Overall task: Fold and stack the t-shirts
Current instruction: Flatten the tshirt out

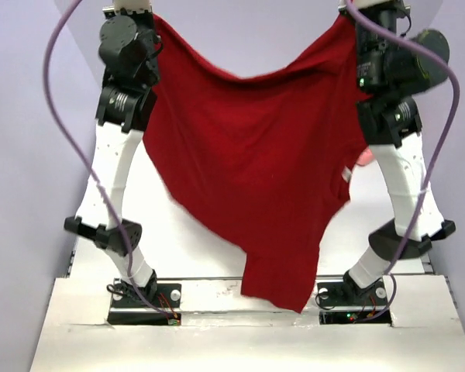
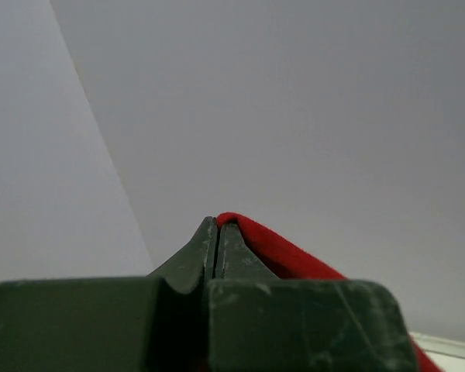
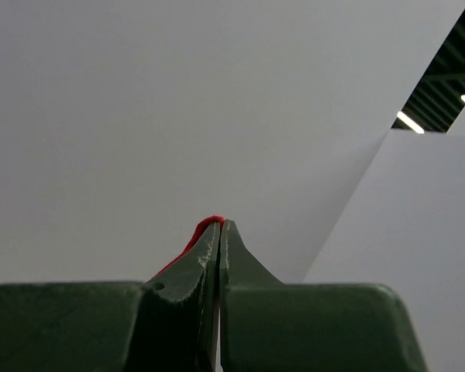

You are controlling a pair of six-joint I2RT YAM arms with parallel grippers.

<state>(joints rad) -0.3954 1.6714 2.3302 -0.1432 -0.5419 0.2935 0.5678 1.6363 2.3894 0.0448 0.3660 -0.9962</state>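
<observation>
Both my left gripper point(image 2: 218, 226) and my right gripper point(image 3: 219, 225) pinch the soft dark red cloth t-shirt point(image 1: 248, 155), which hangs sagging between them.

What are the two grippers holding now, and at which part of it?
Both hold the dark red t-shirt, hanging between them: left gripper pinches its upper left corner, right gripper its upper right.
</observation>
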